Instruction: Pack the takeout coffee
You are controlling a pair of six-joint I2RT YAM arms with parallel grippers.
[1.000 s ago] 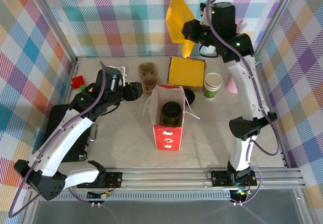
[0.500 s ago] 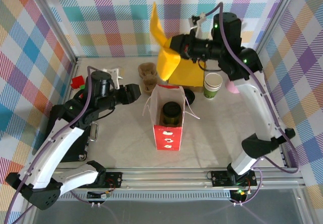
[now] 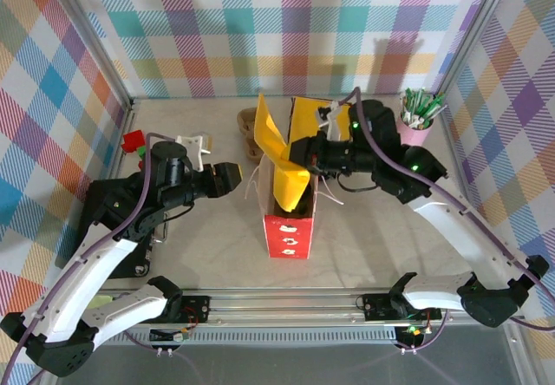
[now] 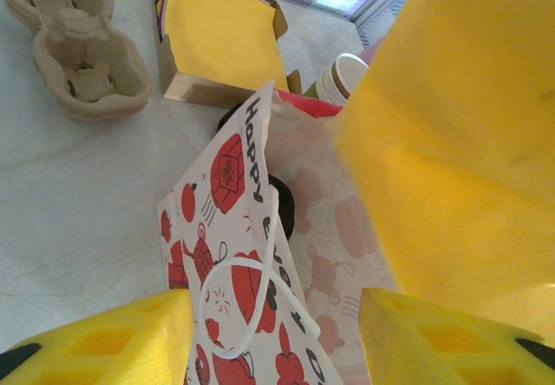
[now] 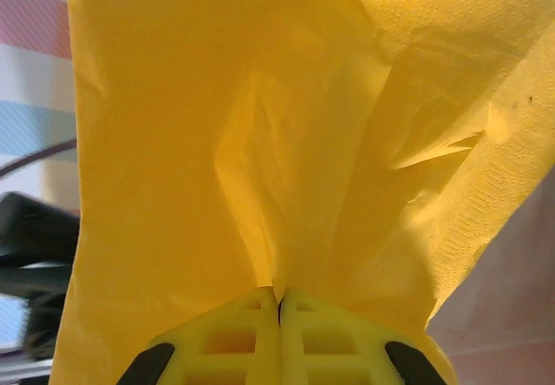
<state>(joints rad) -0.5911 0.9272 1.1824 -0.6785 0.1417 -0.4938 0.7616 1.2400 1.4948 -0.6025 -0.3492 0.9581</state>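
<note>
Right fingers tight on yellow napkin, left fingers apart, over pale tabletop, plaid walls.

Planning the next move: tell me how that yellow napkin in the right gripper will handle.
Probably floppy: the yellow napkin creases and fans out from the right gripper pinching it. Likely light, so it may drape over the gift bag edge rather than drop in. Thin paper, it could tear if snagged.

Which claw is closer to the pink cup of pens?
Right. The right gripper, clamping a yellow napkin over the bag, sits left of the pink cup; the left gripper is farther left, beyond the bag.
</note>
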